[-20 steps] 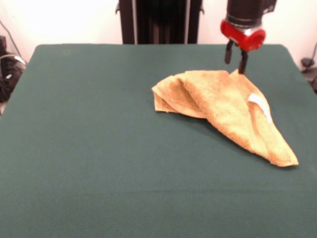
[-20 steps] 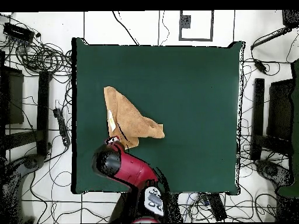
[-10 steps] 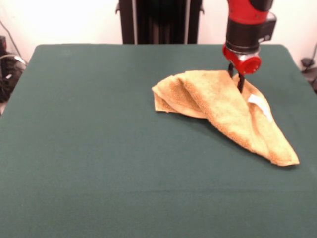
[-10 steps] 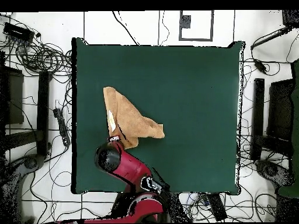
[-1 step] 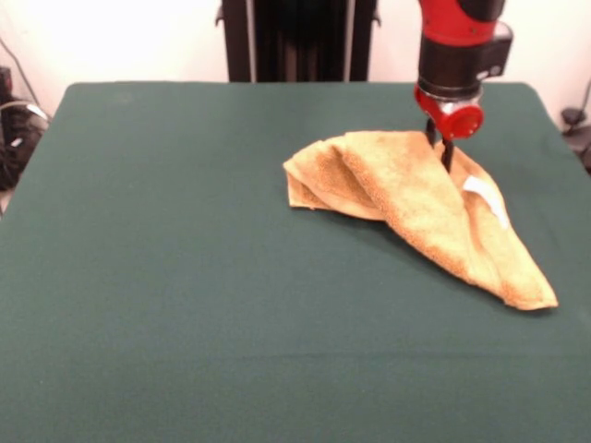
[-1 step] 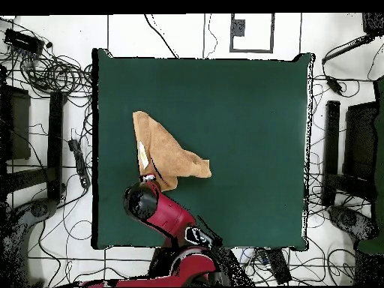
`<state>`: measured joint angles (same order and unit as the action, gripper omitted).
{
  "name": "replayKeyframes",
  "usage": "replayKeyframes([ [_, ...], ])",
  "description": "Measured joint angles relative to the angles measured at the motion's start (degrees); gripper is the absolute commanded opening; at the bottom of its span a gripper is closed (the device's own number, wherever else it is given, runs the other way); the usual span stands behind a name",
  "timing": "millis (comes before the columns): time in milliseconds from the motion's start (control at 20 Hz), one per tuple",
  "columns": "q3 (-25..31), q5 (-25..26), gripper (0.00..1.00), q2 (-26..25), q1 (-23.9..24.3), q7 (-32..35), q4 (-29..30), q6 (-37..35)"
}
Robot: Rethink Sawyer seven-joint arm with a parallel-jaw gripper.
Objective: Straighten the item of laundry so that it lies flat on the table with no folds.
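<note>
Lying folded, towel [image 5: 420, 198] tapers front-right on table [image 5: 185, 277]; gripper [image 5: 440, 148] state unclear.

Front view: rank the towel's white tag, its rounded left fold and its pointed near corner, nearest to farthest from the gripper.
From the gripper, which is down at the towel's far edge:
1. White tag, just right and nearer the camera.
2. Rounded left fold, to the left.
3. Pointed near corner, front right, clearly farthest.

Wall: plain white, brightly lit, behind a dark upright column [image 5: 297, 39].
Floor: pale tiles [image 6: 184, 34] with dark seams, strewn with black cables [image 6: 46, 71].
Sides: dark frames [image 6: 351, 146] flank the room.
</note>
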<state>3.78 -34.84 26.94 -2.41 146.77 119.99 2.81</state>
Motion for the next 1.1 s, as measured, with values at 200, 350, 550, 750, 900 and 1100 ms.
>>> replayKeyframes([
  [200,-1.4,-0.1,0.00,-0.1,-1.9,0.0,-0.5,0.0],
  [350,-3.7,-0.6,0.00,-0.4,-4.9,0.0,-1.3,0.1],
  [550,-5.3,-1.0,0.00,-0.7,-7.0,0.0,-1.9,0.1],
  [750,-6.1,-1.8,0.00,-0.9,-8.3,0.0,-2.1,0.1],
  [900,-6.4,-2.4,0.00,-0.9,-8.7,0.0,-2.1,0.2],
  [1100,-6.5,-3.5,0.00,-0.9,-9.2,0.0,-2.1,0.3],
])
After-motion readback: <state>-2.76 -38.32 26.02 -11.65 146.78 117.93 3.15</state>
